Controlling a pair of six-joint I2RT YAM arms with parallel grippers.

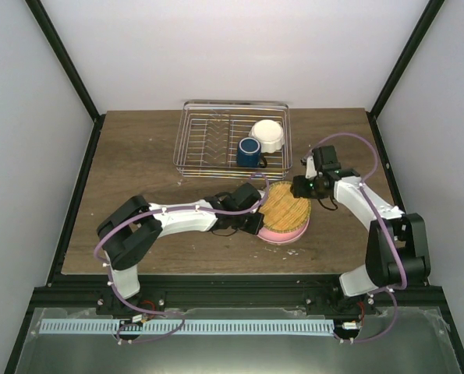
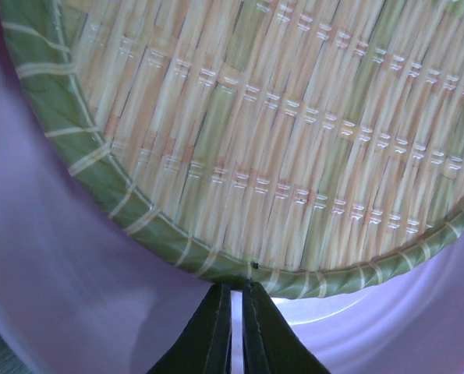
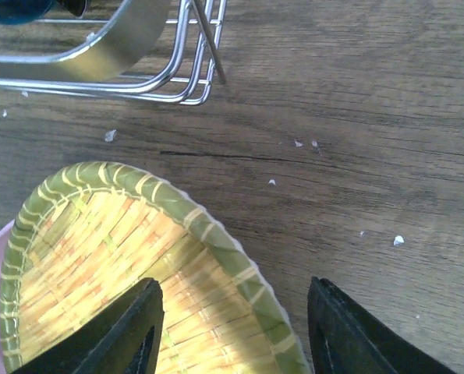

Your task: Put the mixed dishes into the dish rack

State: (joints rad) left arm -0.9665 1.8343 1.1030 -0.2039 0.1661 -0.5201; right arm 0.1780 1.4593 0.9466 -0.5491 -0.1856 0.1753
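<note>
A yellow-lime woven-look plate [image 1: 282, 204] with a green rim lies tilted on the pink plate [image 1: 282, 232] at mid-table. My left gripper [image 1: 259, 222] is shut, and its fingertips [image 2: 216, 300] press against the underside of that plate's green rim [image 2: 278, 132], over the pink plate [image 2: 76, 296]. My right gripper [image 1: 300, 187] is open at the plate's far right edge. It straddles the rim [image 3: 233, 288], one finger over the woven inside and the other over bare table. The dish rack [image 1: 186, 132] holds the dark blue mug [image 1: 249, 152] and the white bowl [image 1: 268, 135].
The rack's near corner [image 3: 99, 70] stands just beyond the plate in the right wrist view, with the mug [image 3: 13, 9] inside. Small white crumbs lie on the wooden table [image 3: 372, 156]. White walls and black frame posts enclose the table.
</note>
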